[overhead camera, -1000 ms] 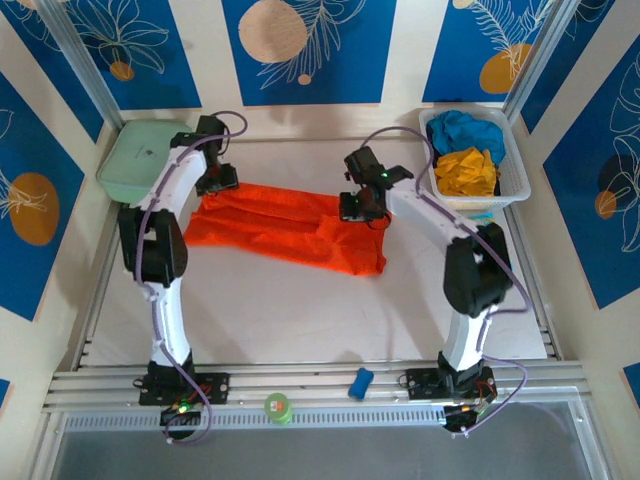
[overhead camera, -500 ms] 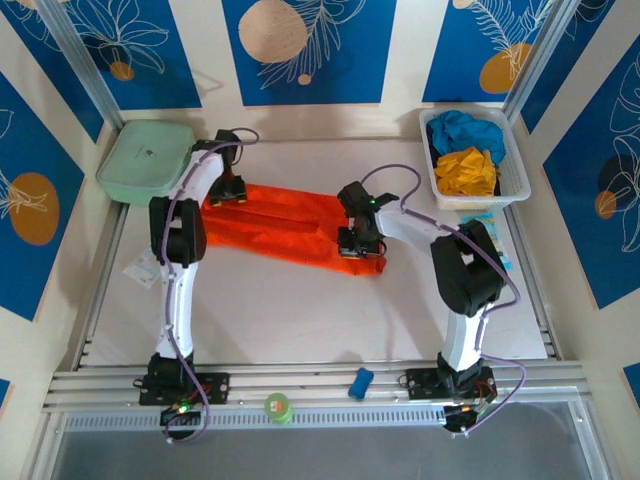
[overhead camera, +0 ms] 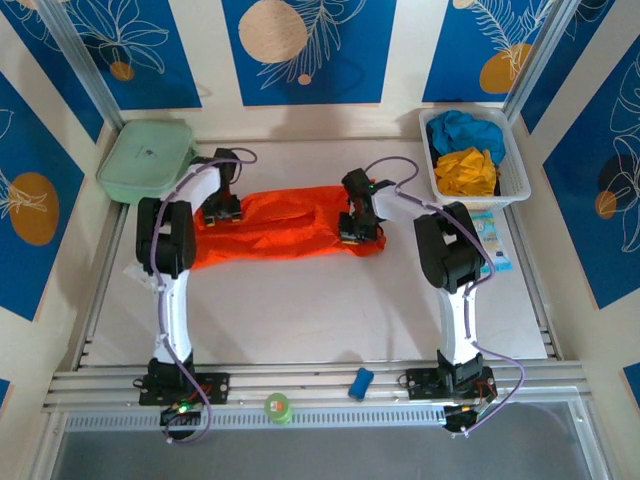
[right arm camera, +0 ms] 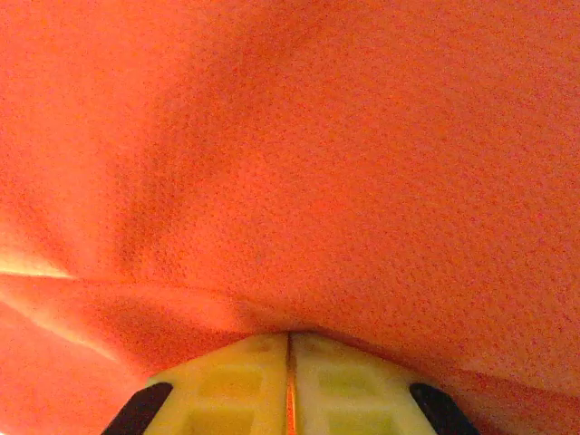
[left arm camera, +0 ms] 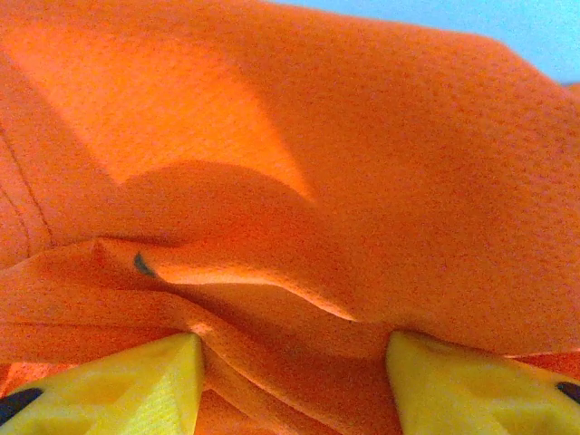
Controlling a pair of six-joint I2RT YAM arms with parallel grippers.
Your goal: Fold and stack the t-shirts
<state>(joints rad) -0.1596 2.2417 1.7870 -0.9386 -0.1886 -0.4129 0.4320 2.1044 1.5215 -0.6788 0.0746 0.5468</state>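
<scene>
Pinching a thin fold of the orange t-shirt [overhead camera: 285, 225], the right pincer [overhead camera: 357, 228] has its two yellow fingers [right arm camera: 227, 376] pressed together, with only a sliver of orange cloth caught in the seam between them. In its wrist view the fabric drapes over and ahead of the tips, sagging slightly. Left pincer [overhead camera: 222, 212]: fingers [left arm camera: 136, 381] stand well apart, a soft ridge of the same shirt bunched in the gap; no clamping visible. From above, the shirt lies as a long crumpled band on the white table [overhead camera: 300, 310], stretched between the two pincers, one at each end, its near edge spilling a little toward the arm bases below the left pincer. Well to the right of the right pincer and somewhat farther back, a white basket [overhead camera: 478, 203] holds the blue t-shirt [overhead camera: 460, 128] at its far end and the yellow t-shirt [overhead camera: 468, 170] at its near end. Back and to the left of the left pincer sits a pale green case [overhead camera: 147, 158], apart from the orange cloth.
</scene>
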